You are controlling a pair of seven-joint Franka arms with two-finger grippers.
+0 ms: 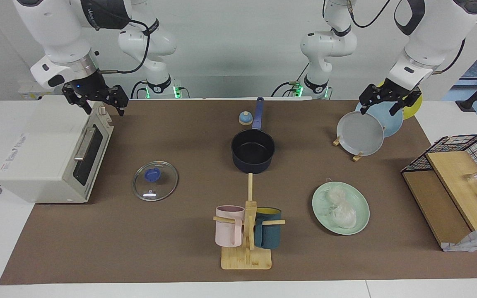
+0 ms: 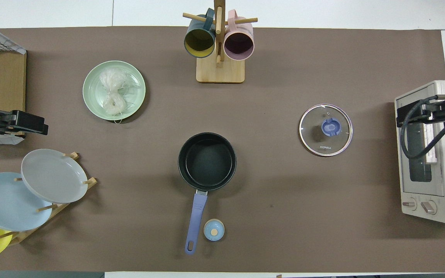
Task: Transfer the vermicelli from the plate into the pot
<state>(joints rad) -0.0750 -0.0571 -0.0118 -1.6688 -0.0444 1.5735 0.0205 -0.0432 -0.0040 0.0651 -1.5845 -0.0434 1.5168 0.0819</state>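
The vermicelli [image 1: 340, 207], two whitish lumpy clumps, lies on the pale mint-green plate [image 1: 320, 194], which is farther from the robots than the pot and toward the left arm's end. It also shows in the overhead view [image 2: 113, 92] on the plate [image 2: 91, 94]. The dark navy pot [image 1: 253, 151] stands mid-table, empty, its blue handle [image 2: 196, 216] pointing toward the robots. My left gripper [image 1: 380, 106] is open and raised near the plate rack. My right gripper [image 1: 103, 109] is open and raised over the toaster oven.
A glass lid [image 1: 155, 181] lies between pot and toaster oven [image 1: 48, 153]. A mug tree [image 1: 247, 231] holds a pink and a teal mug. The rack holds a grey plate [image 1: 360, 133], a light blue one and a yellow one. A wire basket [image 1: 462, 174] with wooden boards stands at the left arm's end.
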